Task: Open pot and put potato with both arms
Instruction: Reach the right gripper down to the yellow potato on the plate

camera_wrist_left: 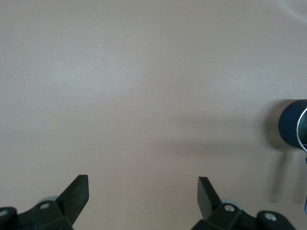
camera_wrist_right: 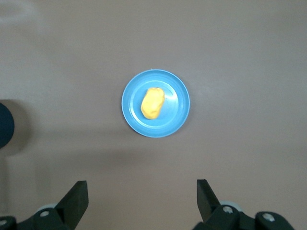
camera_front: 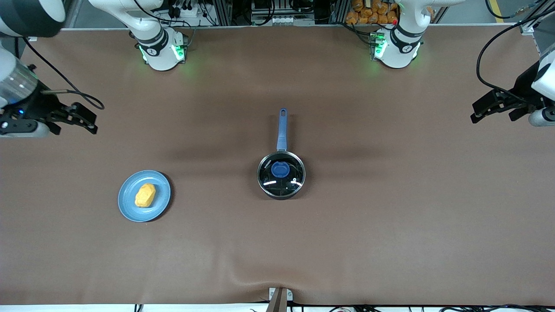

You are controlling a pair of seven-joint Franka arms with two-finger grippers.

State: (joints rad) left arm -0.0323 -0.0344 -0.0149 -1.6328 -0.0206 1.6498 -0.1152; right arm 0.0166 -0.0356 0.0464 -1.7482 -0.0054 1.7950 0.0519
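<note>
In the front view, the pot [camera_front: 281,175] is standing in the middle of the tabletop [camera_front: 390,225], its glass lid [camera_front: 281,172] on it and its blue handle [camera_front: 282,129] pointing to 12 o'clock. From the pot, the blue plate [camera_front: 144,196] is lying at about 8 o'clock, toward the right arm's end, and the potato [camera_front: 145,195] is resting on it. My right tool [camera_front: 80,118] and my left tool [camera_front: 490,106] are hanging over the two ends of the tabletop, both empty.

In the left wrist view, my left tool [camera_wrist_left: 143,194] is showing its fingers spread apart, only bare tabletop between them; an edge of the pot [camera_wrist_left: 292,125] is showing at 3 o'clock.

In the right wrist view, my right tool [camera_wrist_right: 142,197] is also spread wide, holding nothing. The potato [camera_wrist_right: 153,103] on the plate [camera_wrist_right: 178,114] is sitting near the centre.

I am judging that nothing is done yet: the lid must come off, then the potato must go in.
</note>
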